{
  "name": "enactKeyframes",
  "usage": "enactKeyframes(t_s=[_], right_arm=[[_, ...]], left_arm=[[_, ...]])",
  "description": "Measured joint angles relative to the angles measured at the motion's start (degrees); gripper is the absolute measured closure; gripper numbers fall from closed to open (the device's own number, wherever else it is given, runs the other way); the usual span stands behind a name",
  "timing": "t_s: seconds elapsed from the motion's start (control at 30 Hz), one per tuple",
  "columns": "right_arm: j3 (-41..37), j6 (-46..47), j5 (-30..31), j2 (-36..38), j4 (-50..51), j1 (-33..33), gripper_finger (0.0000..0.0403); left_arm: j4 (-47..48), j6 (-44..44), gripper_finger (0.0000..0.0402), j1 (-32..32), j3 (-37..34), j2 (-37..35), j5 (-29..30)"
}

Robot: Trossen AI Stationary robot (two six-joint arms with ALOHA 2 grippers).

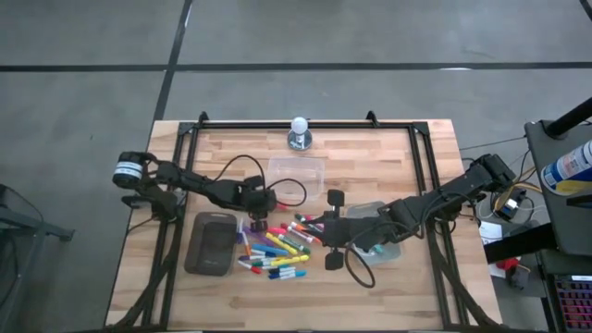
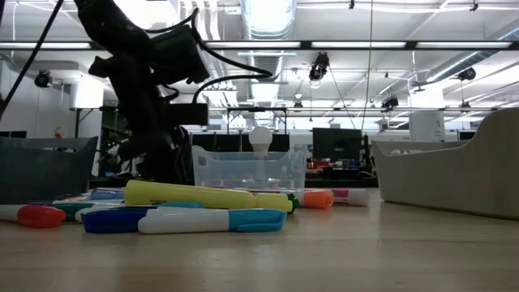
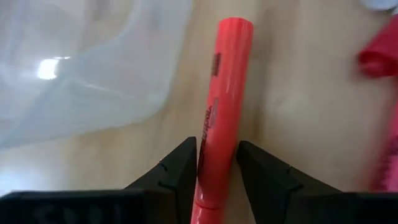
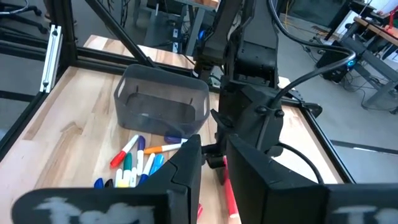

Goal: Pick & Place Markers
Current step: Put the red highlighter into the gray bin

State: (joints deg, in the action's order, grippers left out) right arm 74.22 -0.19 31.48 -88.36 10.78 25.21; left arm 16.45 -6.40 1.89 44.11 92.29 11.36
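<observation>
left tool [image 3: 216, 171], its arm stretched low across the wooden worktop [image 1: 370, 157], is clamped on a slim red marker [image 3: 225, 106] beside the clear plastic tub [image 1: 298, 176]. right tool [image 1: 334, 228], jaws narrowly parted and holding nothing, hovers by the scattered coloured markers [image 1: 277, 252].

Short capped plastic markers in mixed colours [image 1: 277, 252] lie flat, scattered together on the wooden worktop. One red marker [image 3: 221, 112] lies apart, between two dark fingers

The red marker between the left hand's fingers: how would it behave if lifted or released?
The smooth round red plastic marker looks rigid and probably light. Its glossy barrel might slip between the left hand fingers, and it would likely roll on the wooden table.
</observation>
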Motion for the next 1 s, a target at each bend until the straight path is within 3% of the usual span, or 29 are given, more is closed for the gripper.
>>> enactKeyframes(t_s=[0.13,0.3,0.67,1.0], right_arm=[[0.0,0.0,0.0,0.0,0.0,0.0,0.0335],[0.0,0.0,0.0,0.0,0.0,0.0,0.0335],[-0.1,0.0,0.0,0.0,0.0,0.0,0.0335],[-0.6,0.0,0.0,0.0,0.2,0.0,0.0335]], left_arm=[[-0.3,-1.1,0.0289,0.4,0.1,0.0,-1.7],[-0.7,-1.9,0.0355,0.9,0.1,0.0,-1.7],[-3.1,-1.6,0.0356,1.9,0.2,-1.0,-6.9],[-2.9,-0.5,0.0356,2.5,2.7,-7.4,-6.8]])
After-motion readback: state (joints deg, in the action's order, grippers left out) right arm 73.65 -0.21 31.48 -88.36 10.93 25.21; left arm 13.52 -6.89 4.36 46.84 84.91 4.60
